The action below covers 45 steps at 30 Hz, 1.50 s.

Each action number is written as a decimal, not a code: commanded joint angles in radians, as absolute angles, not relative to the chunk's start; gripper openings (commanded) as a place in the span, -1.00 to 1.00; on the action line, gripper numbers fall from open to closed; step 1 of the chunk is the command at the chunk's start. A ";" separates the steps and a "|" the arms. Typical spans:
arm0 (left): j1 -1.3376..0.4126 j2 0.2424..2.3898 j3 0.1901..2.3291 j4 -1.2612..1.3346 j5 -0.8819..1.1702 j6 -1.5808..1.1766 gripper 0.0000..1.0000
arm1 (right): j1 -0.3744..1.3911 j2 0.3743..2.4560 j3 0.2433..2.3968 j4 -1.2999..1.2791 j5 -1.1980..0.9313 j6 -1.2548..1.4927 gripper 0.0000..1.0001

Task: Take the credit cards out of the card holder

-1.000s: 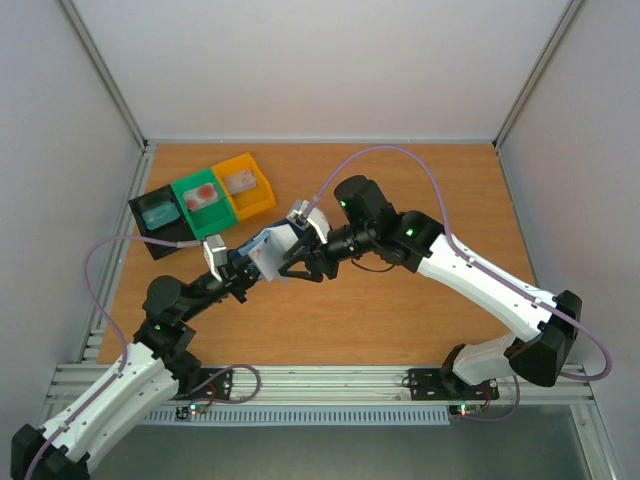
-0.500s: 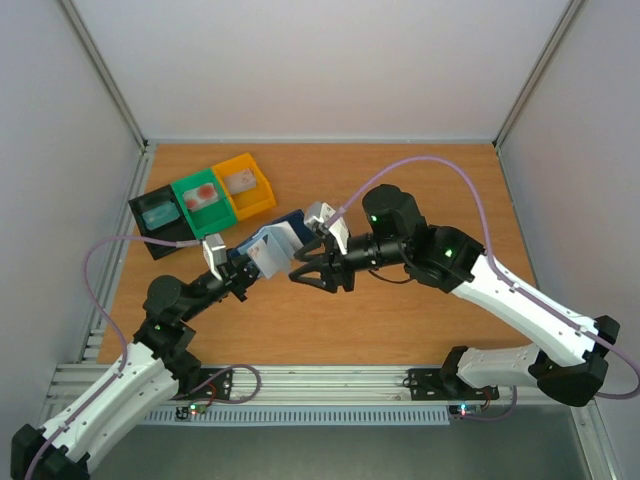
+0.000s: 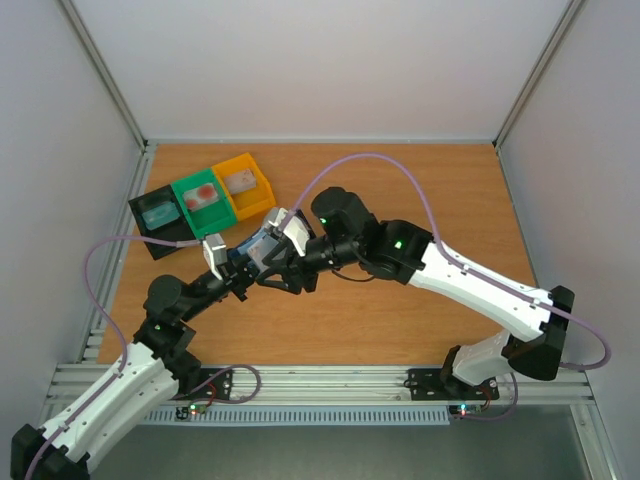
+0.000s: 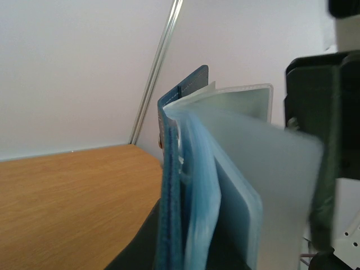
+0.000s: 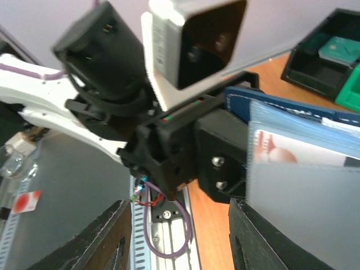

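Three cards [image 3: 204,195] lie in the far-left bins [image 3: 262,197], one pale card [image 5: 292,151] is still in the card holder [image 3: 262,243] clamped by the left gripper [image 3: 236,268] (right gripper [image 3: 280,273] half open, holding nothing).

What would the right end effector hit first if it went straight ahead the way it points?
Probably the card holder, held up by the left end effector; its clear sleeves sit just ahead, though depth is unclear.

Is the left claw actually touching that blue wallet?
Touching. The right wrist view shows the card holder wedged in the left gripper, its navy cover running straight out of the closed black jaws.
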<state>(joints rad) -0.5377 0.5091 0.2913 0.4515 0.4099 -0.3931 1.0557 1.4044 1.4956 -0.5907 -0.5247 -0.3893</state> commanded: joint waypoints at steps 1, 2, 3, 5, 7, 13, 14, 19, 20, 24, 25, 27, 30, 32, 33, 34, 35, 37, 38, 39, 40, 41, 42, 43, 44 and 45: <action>-0.532 0.488 0.282 0.484 0.387 -0.381 -1.00 | 1.068 1.428 1.529 -0.583 -0.433 -0.357 -0.04; -0.532 0.487 0.282 0.481 0.384 -0.380 -0.99 | 1.070 1.432 1.531 -0.581 -0.447 -0.357 -0.04; -0.532 0.487 0.282 0.479 0.381 -0.378 -1.00 | 1.074 1.437 1.537 -0.580 -0.466 -0.360 -0.04; -0.532 0.490 0.282 0.478 0.379 -0.377 -1.00 | 1.096 1.453 1.551 -0.585 -0.520 -0.378 -0.03; -0.532 0.492 0.282 0.477 0.379 -0.377 -0.99 | 1.124 1.471 1.574 -0.613 -0.577 -0.419 -0.01; -0.532 0.493 0.283 0.477 0.377 -0.377 -1.00 | 1.155 1.489 1.594 -0.656 -0.453 -0.448 0.01; -0.532 0.493 0.282 0.476 0.377 -0.377 -1.00 | 1.155 1.491 1.592 -0.654 -0.397 -0.441 0.01; -0.532 0.491 0.282 0.475 0.374 -0.378 -1.00 | 1.155 1.498 1.582 -0.646 -0.132 -0.392 -0.01; -0.532 0.492 0.283 0.474 0.375 -0.379 -0.99 | 1.155 1.500 1.580 -0.652 -0.071 -0.380 0.00; -0.532 0.489 0.282 0.473 0.375 -0.380 -0.99 | 1.155 1.503 1.583 -0.696 0.206 -0.344 0.00; -0.532 0.488 0.283 0.472 0.373 -0.380 -1.00 | 1.155 1.506 1.590 -0.720 0.288 -0.330 0.00; -0.532 0.488 0.284 0.468 0.372 -0.380 -0.99 | 1.153 1.512 1.607 -0.776 0.455 -0.303 0.00; -0.532 0.492 0.285 0.460 0.371 -0.380 -0.99 | 1.137 1.494 1.613 -0.840 0.504 -0.287 0.03; -0.532 0.497 0.287 0.444 0.368 -0.373 -0.99 | 1.115 1.474 1.606 -0.858 0.426 -0.290 0.09; -0.532 0.503 0.292 0.434 0.366 -0.361 -0.99 | 1.106 1.468 1.606 -0.868 0.396 -0.289 0.10; -0.532 0.510 0.303 0.414 0.363 -0.350 -0.99 | 1.099 1.465 1.607 -0.876 0.374 -0.291 0.11; -0.532 0.518 0.320 0.379 0.356 -0.330 -1.00 | 1.097 1.461 1.608 -0.881 0.349 -0.300 0.13; -0.532 0.534 0.376 0.246 0.330 -0.276 -0.99 | 1.098 1.449 1.604 -0.868 0.260 -0.326 0.15; -0.533 0.546 0.413 0.151 0.310 -0.241 -0.99 | 1.097 1.442 1.594 -0.848 0.197 -0.341 0.16; -0.534 0.561 0.464 0.036 0.285 -0.214 -1.00 | 1.097 1.430 1.579 -0.825 0.144 -0.349 0.18; -0.536 0.584 0.521 -0.096 0.269 -0.155 -0.99 | 1.097 1.421 1.565 -0.804 0.111 -0.352 0.19; -0.541 0.609 0.580 -0.223 0.259 -0.102 -0.99 | 1.096 1.410 1.550 -0.783 0.097 -0.349 0.19; -0.548 0.639 0.644 -0.343 0.238 -0.006 -0.99 | 1.092 1.396 1.535 -0.772 0.096 -0.341 0.21; -0.557 0.671 0.701 -0.478 0.181 0.154 -0.99 | 1.084 1.380 1.510 -0.757 0.089 -0.330 0.21; -0.564 0.708 0.756 -0.559 0.127 0.251 -0.99 | 1.072 1.358 1.483 -0.739 0.076 -0.318 0.22; -0.564 0.753 0.799 -0.631 0.065 0.385 -0.99 | 1.057 1.334 1.455 -0.720 0.059 -0.308 0.23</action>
